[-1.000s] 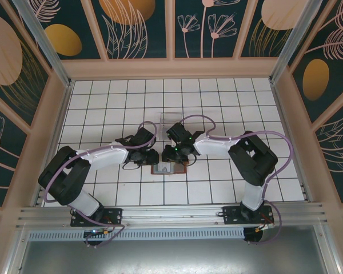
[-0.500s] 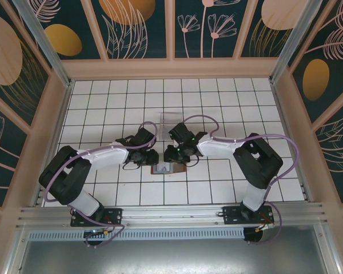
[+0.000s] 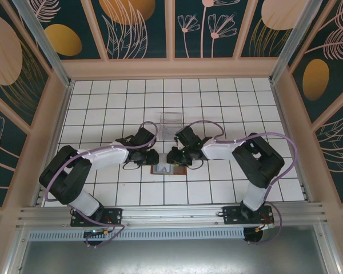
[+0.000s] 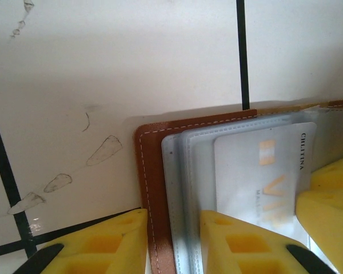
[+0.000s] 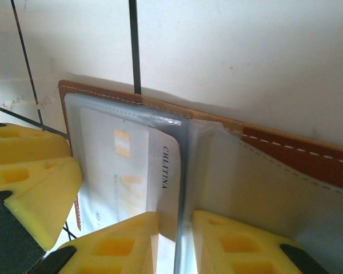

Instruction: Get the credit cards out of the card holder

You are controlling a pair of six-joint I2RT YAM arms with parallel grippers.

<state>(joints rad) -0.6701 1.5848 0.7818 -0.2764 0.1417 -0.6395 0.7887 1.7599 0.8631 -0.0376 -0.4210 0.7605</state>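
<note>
Brown leather card holder (image 3: 167, 169) is seen from above, flat under the left claw (image 3: 150, 158) and right claw (image 3: 172, 157), detail lost. Left wrist: its stitched edge is straddled by close-set fingers (image 4: 234, 245), clamped or not can't be told. Right wrist: a pale card (image 5: 131, 165), likely thin, slick, bendy, is best nipped at the printed edge between near-closed fingers (image 5: 234, 240); grip unclear, bottom cut off.

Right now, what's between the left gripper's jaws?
Left wrist view: the card holder's brown stitched edge and the rims of its clear sleeves lie between the left gripper's jaws. The whitish card lies outside that gap.
</note>
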